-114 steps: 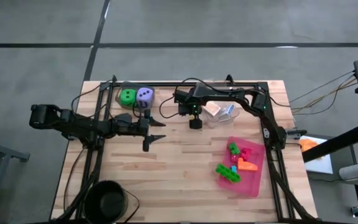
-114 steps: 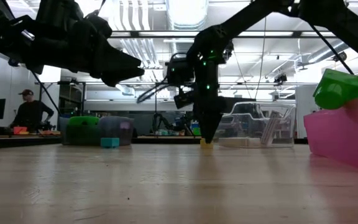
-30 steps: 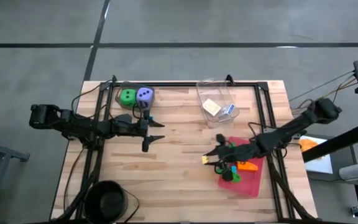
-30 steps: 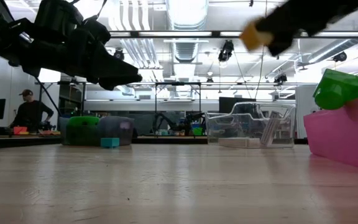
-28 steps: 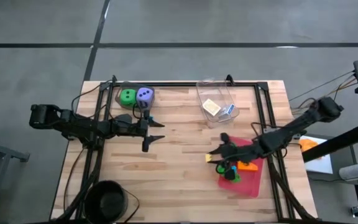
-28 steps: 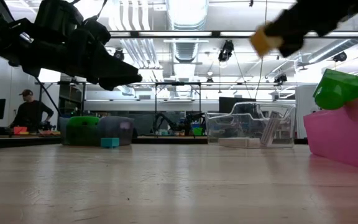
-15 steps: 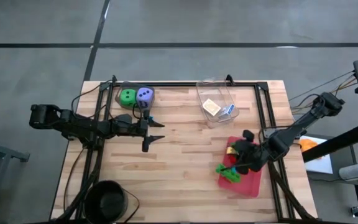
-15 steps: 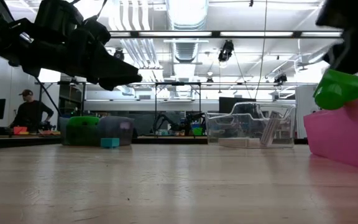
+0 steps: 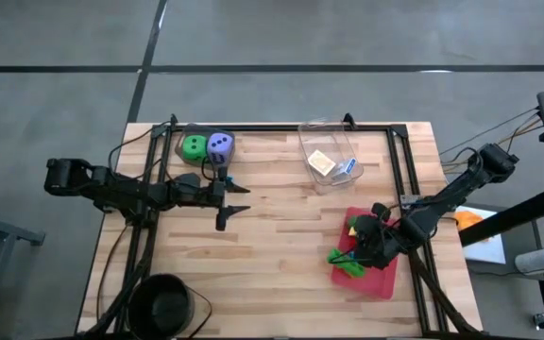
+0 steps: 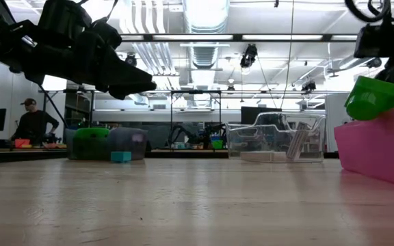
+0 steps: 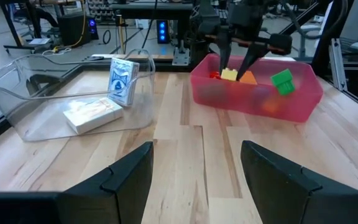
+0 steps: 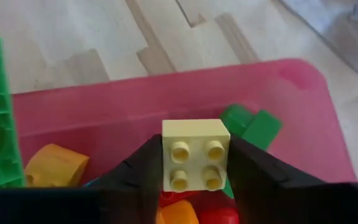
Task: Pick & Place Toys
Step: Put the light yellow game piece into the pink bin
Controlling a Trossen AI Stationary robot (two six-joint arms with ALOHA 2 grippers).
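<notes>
pale yellow four-stud brick (image 12: pixel 195 154)

Right gripper (image 12: pixel 194 163): yellow brick (image 12: pixel 194 153) sits between its two dark fingers (image 12: pixel 257 169), studs facing the camera. Beyond it lies the pink tray (image 12: pixel 166 93), holding green, orange and red bricks.

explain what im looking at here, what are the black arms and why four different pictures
These are two robot arms at a wooden table, each ending in a two-finger tool. One picture looks straight down, one looks level across the tabletop, and one comes from a camera on each wrist. The right tool is over the pink tray with a yellow brick between its fingers, above other bricks. The left tool, open and empty, waits mid-table. A green die and purple die sit at the far edge, and a clear box holds two packets.
</notes>
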